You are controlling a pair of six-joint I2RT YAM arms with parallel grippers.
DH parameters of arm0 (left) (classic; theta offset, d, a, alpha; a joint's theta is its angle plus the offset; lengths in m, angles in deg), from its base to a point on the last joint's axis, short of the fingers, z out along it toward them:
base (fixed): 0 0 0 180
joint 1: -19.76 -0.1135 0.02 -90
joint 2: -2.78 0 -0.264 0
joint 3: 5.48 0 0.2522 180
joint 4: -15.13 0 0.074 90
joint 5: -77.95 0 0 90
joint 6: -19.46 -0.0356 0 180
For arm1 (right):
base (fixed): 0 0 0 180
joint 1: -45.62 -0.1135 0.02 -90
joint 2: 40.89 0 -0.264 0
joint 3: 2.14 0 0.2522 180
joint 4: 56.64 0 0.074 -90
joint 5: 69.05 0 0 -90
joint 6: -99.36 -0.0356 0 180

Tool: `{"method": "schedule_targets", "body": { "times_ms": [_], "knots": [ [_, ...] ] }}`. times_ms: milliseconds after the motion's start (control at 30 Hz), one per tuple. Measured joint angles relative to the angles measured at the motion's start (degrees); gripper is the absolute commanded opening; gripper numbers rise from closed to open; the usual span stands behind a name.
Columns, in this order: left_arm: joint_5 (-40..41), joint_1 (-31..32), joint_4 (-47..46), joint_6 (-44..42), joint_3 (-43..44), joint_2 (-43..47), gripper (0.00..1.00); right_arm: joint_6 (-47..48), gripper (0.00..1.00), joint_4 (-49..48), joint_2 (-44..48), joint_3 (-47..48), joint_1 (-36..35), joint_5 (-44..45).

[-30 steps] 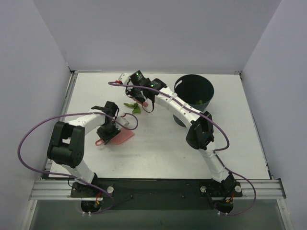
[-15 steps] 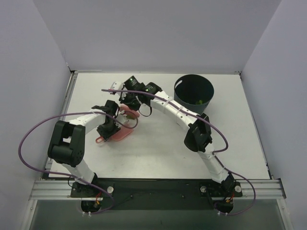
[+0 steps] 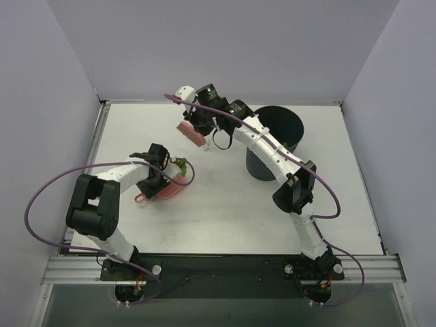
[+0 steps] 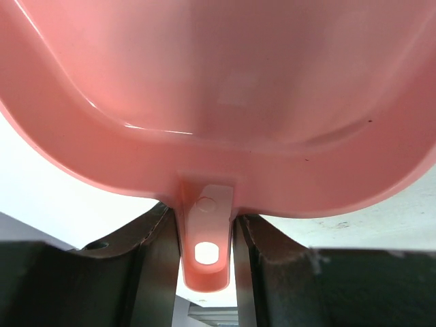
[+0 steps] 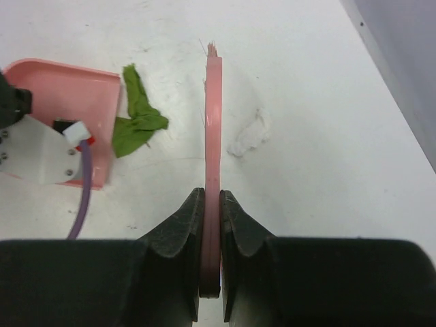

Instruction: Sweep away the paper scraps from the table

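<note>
- My left pincer (image 4: pixel 208 272) is clenched on the handle tab of the pink dustpan (image 4: pixel 218 82). In its wrist camera the tab sits squeezed between the two dark fingers and the pan body fills the rest of the view.
- From overhead, the dustpan lies low on the left half of the white counter (image 3: pixel 225 218), with its handle pointing towards the near-left.
- My right pincer (image 5: pixel 212 197) is grasping the pink brush (image 5: pixel 213 122). Its wrist camera sees the brush edge-on as a thin upright strip running away from the fingers.
- I cannot tell whether the brush tip touches the counter.
- A green paper scrap (image 5: pixel 139 122) lies crumpled right against the dustpan's edge, left of the brush in the right wrist camera. I cannot tell whether any of it rests on the pan's lip.
- A white paper scrap (image 5: pixel 248 139) lies on the counter just beside the brush, on its right.
- Overhead, the brush is well apart from the dustpan, out towards the far edge of the counter.
- A dark round bin (image 3: pixel 253 167) stands on the far right of the counter, partly behind my right arm.
</note>
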Motion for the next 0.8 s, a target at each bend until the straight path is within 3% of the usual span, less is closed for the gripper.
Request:
{"method": "schedule_targets", "body": {
  "times_ms": [133, 400, 800],
  "knots": [
    [2.34, 0.2, 0.2, -1.16, -0.5, 1.03, 0.0, 1.03, 0.0, -0.42, -0.22, 0.07, 2.03, 2.21],
    [6.82, 0.17, 3.41, -6.19, -6.62, 8.57, 0.0, 2.8, 0.0, -0.5, -5.6, 0.74, -1.49, 3.21],
    [5.86, 0.0, 9.18, -6.75, 0.24, -1.05, 0.0, 1.07, 0.0, 1.14, -7.72, -0.46, -7.1, -2.43]
  ]
}}
